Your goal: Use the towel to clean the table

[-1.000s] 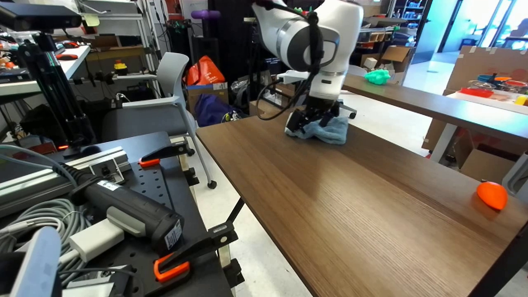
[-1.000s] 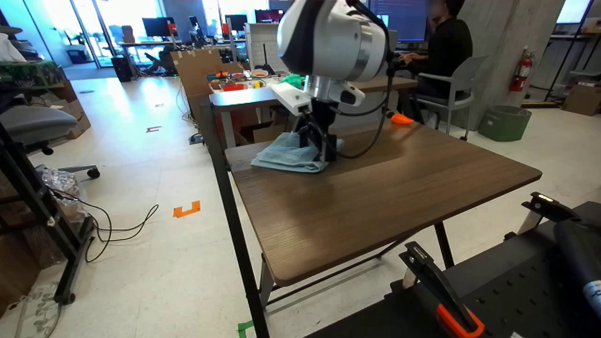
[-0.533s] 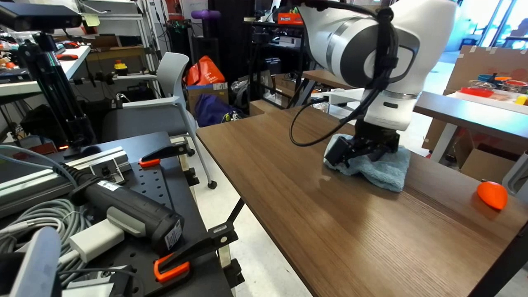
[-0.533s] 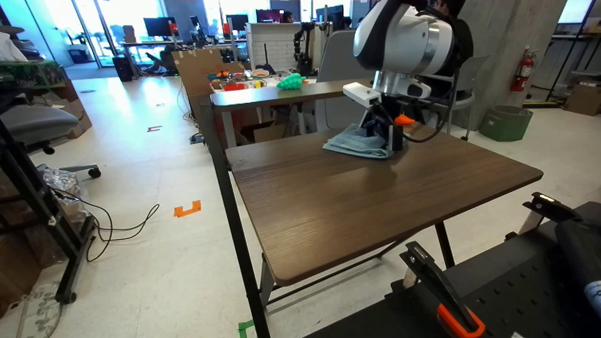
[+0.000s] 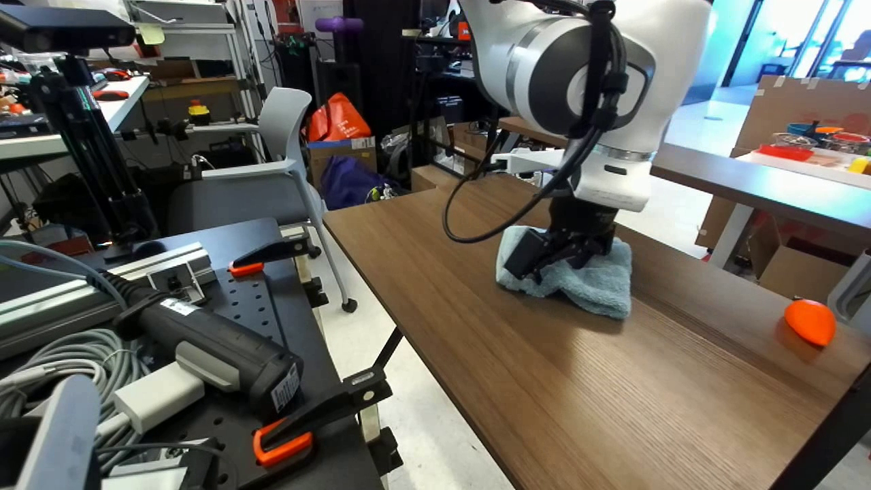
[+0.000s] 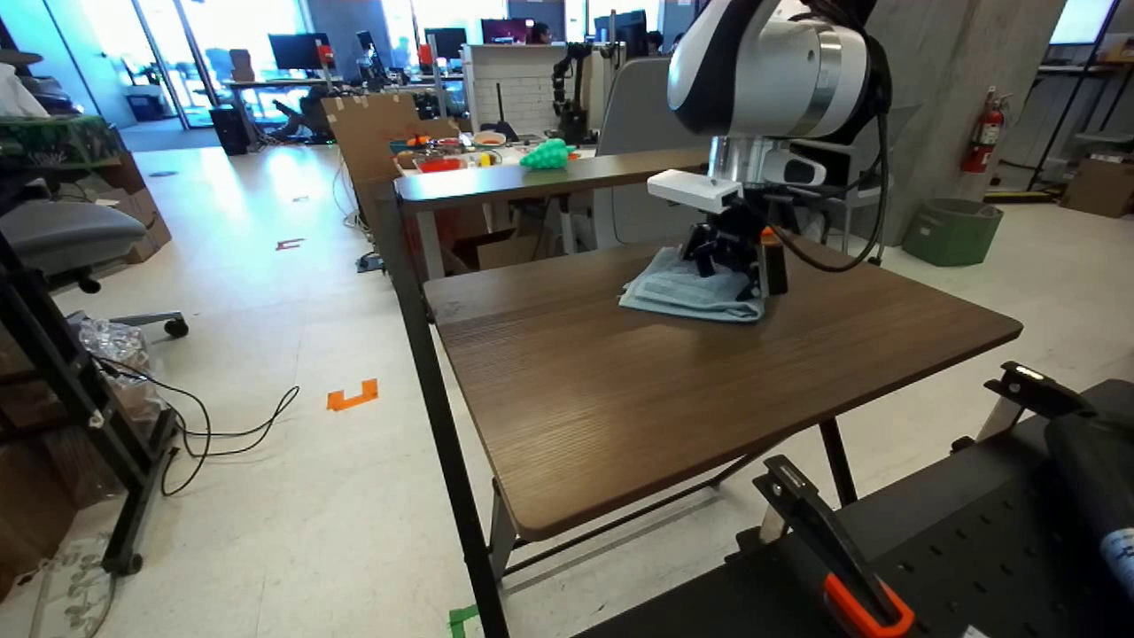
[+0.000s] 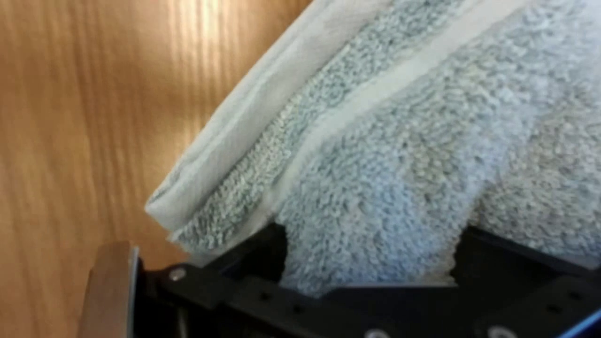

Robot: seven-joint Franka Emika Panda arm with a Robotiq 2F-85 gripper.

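The towel (image 5: 602, 289) is a folded light blue-grey cloth lying on the dark brown table (image 5: 476, 299). It also shows in an exterior view (image 6: 678, 297) and fills much of the wrist view (image 7: 422, 155). My gripper (image 5: 561, 262) points down onto the towel and is low at the tabletop in both exterior views (image 6: 728, 275). In the wrist view, a bunched fold of towel sits between the two black fingers (image 7: 368, 256), which are open. The fingertips are hidden by the cloth. Bare table (image 7: 94, 117) shows left of the towel there.
An orange object (image 5: 811, 322) sits at the table's far end, mostly hidden behind the gripper in an exterior view (image 6: 769, 235). A second table (image 5: 762, 180) stands alongside. A black cart (image 5: 326, 442) with clamps and tools stands across a gap. A cable loops beside the wrist.
My gripper and the towel have slid along the table toward the orange object, then shifted slightly sideways toward the cart. The gripper stayed on the towel throughout.
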